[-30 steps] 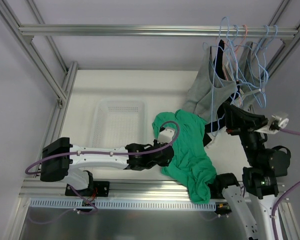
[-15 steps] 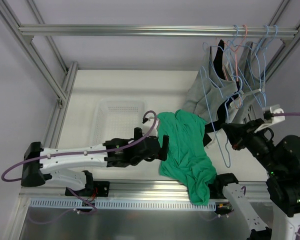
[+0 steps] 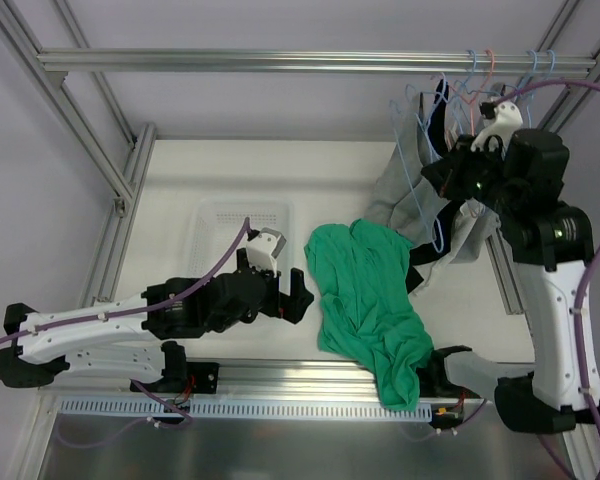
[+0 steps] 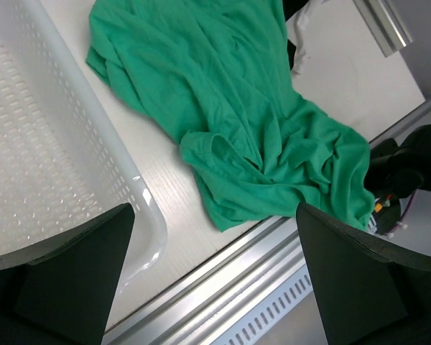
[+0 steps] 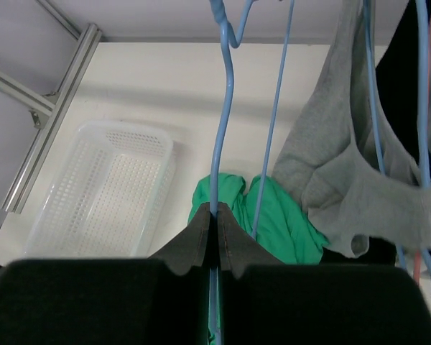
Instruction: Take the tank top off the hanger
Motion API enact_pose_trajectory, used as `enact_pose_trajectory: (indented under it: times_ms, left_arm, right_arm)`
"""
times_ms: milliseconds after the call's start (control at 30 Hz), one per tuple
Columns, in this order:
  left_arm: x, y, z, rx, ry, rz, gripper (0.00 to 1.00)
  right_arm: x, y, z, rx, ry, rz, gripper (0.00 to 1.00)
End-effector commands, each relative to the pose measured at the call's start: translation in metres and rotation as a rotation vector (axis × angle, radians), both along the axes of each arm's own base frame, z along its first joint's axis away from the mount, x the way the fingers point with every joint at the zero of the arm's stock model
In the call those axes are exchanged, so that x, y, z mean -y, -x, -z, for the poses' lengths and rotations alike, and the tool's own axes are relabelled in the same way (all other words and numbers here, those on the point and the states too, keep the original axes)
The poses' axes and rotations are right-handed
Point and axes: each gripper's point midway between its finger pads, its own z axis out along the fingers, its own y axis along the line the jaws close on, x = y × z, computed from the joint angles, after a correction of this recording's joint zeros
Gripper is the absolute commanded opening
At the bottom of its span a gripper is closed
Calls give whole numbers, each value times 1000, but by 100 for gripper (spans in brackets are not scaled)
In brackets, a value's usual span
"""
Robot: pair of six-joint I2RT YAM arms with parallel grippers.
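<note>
The green tank top [image 3: 365, 300] lies crumpled on the table, off any hanger, and also shows in the left wrist view [image 4: 237, 129] and below the hanger in the right wrist view [image 5: 273, 215]. My left gripper [image 3: 296, 297] hovers just left of it with its jaws wide open and nothing between them [image 4: 214, 215]. My right gripper [image 3: 435, 178] is raised near the rail and shut [image 5: 217, 215] on the wire of an empty blue hanger [image 5: 223, 108].
A white perforated basket [image 3: 242, 215] sits left of the green top. Grey and dark garments [image 3: 400, 195] hang on several hangers [image 3: 490, 75] from the rail [image 3: 280, 62] at the back right. The table's metal front edge [image 4: 273, 259] is close below the left gripper.
The left gripper opened, let go of the green top and drew back to the left. The right arm moved back toward the rail, carrying the blue hanger away from the top.
</note>
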Motion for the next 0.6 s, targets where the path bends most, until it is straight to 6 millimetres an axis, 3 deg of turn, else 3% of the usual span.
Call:
enact_pose_trajectory:
  times_ms: [0,67,200,267,467,567]
  left_arm:
    - [-9,3,16,-17,-46,17,99]
    - [-10,3,20,-18,-59,16,99]
    - [-9,4,29,-30,-84,23,99]
    - [-6,8,33,-47,-86,42,99]
    - [-10,11,43,-70,-87,38,99]
    - [-12,13,46,-82,-81,35,99]
  right_arm:
    - [-13,-34,-37,107,19,-8,0]
    - [-29,-40,-43,123,49,-40,0]
    - [-45,-71,-44,116,84,-14,0]
    - [-54,-76,-50,135,98,-26,0]
    - [-56,-113,-40,112,130,67,0]
    - [-58,-127,-25,77,150,87,0]
